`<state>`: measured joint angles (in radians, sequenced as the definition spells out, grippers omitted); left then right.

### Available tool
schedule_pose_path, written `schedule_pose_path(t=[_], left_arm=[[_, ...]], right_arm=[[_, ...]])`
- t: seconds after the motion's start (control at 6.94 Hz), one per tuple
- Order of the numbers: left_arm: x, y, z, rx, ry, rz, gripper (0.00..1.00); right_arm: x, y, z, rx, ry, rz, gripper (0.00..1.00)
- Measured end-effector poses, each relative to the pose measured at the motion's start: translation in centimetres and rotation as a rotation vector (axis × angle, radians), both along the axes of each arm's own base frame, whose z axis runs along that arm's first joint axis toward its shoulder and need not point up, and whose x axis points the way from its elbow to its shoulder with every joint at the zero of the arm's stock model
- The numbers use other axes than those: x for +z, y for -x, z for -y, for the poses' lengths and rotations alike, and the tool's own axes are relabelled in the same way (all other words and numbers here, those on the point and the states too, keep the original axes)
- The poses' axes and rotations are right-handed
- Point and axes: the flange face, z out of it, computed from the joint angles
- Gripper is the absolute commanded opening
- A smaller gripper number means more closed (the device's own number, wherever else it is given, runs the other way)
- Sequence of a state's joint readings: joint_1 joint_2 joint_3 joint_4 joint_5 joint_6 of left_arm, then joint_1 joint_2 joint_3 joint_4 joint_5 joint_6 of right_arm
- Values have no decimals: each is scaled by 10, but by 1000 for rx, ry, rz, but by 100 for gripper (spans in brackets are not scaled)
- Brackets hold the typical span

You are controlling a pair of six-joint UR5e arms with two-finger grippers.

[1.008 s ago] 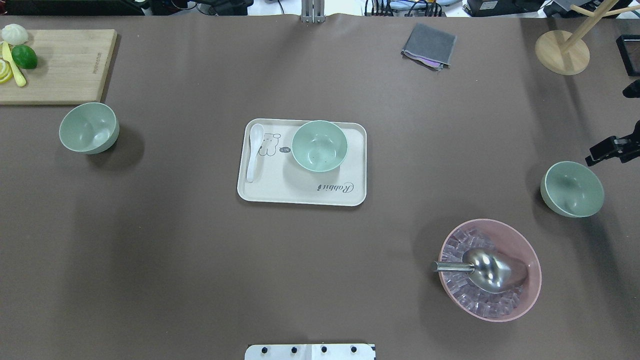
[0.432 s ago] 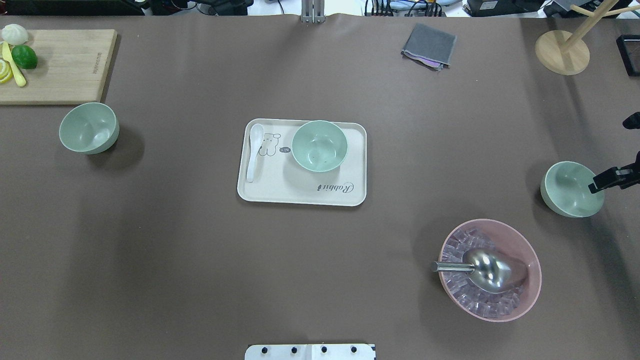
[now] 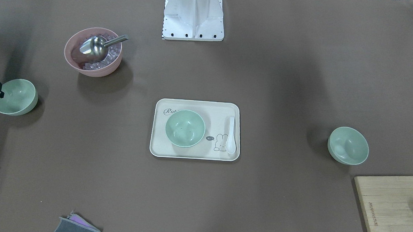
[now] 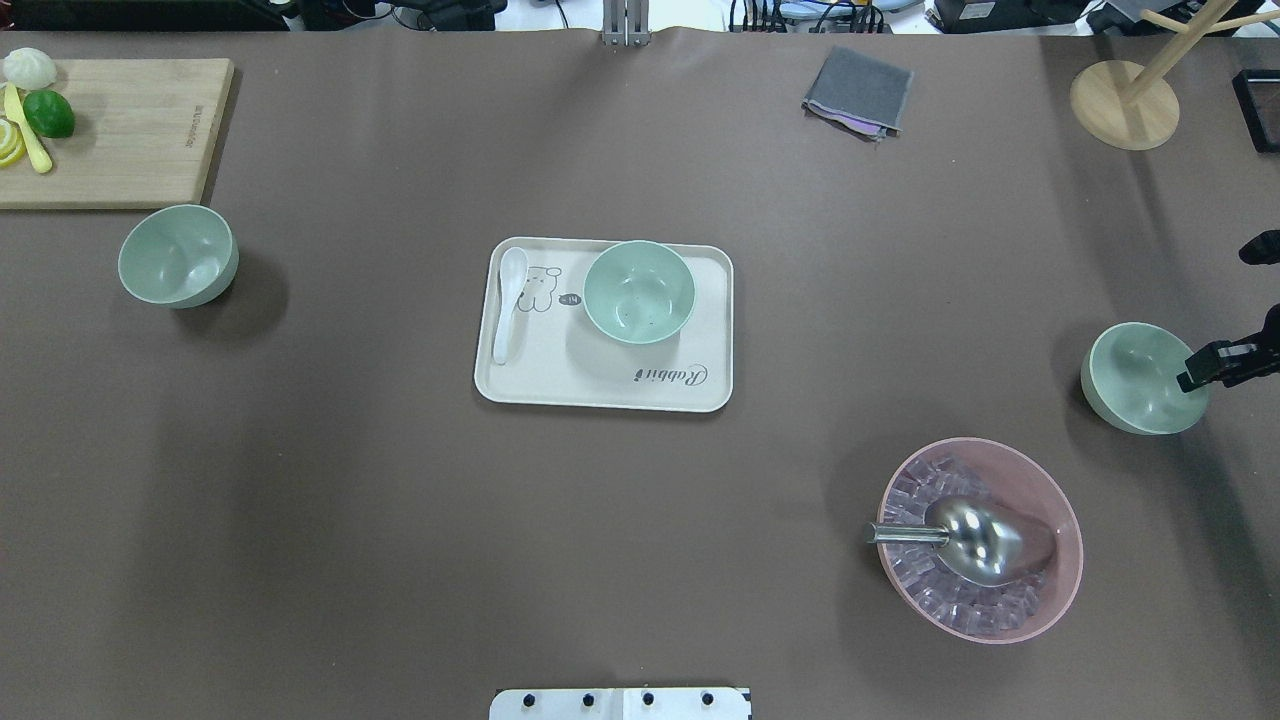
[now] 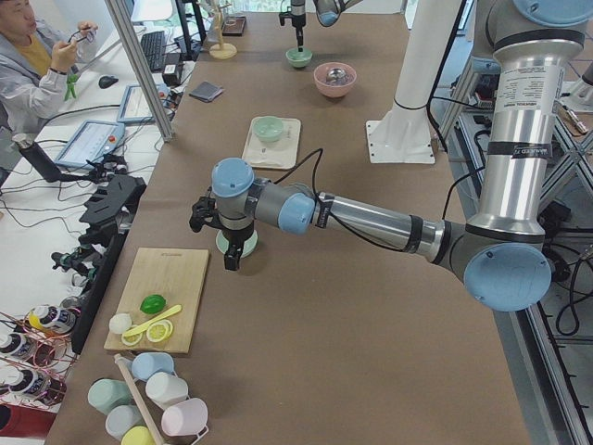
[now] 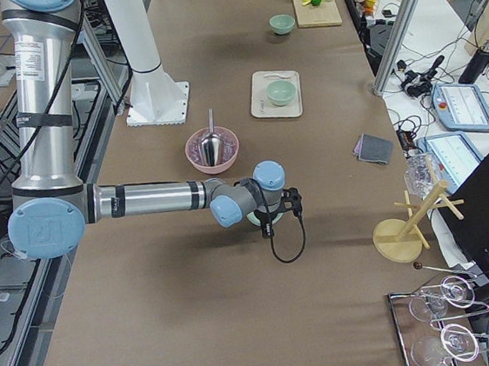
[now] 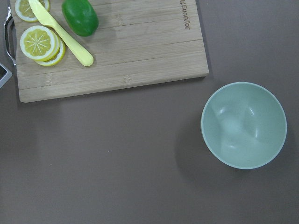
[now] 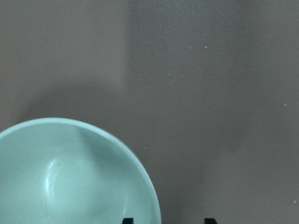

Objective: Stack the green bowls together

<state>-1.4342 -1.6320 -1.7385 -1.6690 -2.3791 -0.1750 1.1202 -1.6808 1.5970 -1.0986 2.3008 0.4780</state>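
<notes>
Three pale green bowls stand apart. One (image 4: 178, 255) is at the left near the cutting board, and it also shows in the left wrist view (image 7: 244, 125). One (image 4: 639, 291) is on the cream tray (image 4: 600, 398). One (image 4: 1140, 378) is at the right. My right gripper (image 4: 1205, 368) is open at that bowl's right rim. In the right wrist view the gripper (image 8: 168, 220) has one fingertip (image 8: 127, 220) over the bowl (image 8: 70, 177) and one outside it. My left gripper (image 5: 232, 248) hangs high above the left bowl; it is open.
A white spoon (image 4: 510, 300) lies on the tray. A pink bowl (image 4: 1062, 560) with ice and a metal scoop (image 4: 975, 540) stands in front of the right bowl. There is a cutting board (image 4: 130, 140) with fruit far left, a grey cloth (image 4: 858, 92), and a wooden stand (image 4: 1124, 104) far right.
My right gripper has moved toward the robot's side, from beyond the right bowl to its right rim. The bowls have not moved.
</notes>
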Motion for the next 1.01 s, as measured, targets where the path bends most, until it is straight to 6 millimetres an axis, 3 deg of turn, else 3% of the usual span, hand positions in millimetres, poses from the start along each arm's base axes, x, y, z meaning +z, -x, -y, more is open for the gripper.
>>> schedule_pose_path(t=[0.29, 0.58, 0.72, 1.01], left_arm=[[2, 1, -2, -1, 3, 2, 98], [4, 0, -1, 1, 4, 7, 98], [7, -4, 3, 5, 7, 19, 98], [15, -28, 28, 12, 22, 34, 97]], right_arm=[[-10, 7, 7, 21, 12, 8, 0], [-32, 13, 18, 27, -11, 32, 0], [-56, 17, 26, 49, -16, 55, 0], [-134, 42, 59, 153, 37, 142, 0]])
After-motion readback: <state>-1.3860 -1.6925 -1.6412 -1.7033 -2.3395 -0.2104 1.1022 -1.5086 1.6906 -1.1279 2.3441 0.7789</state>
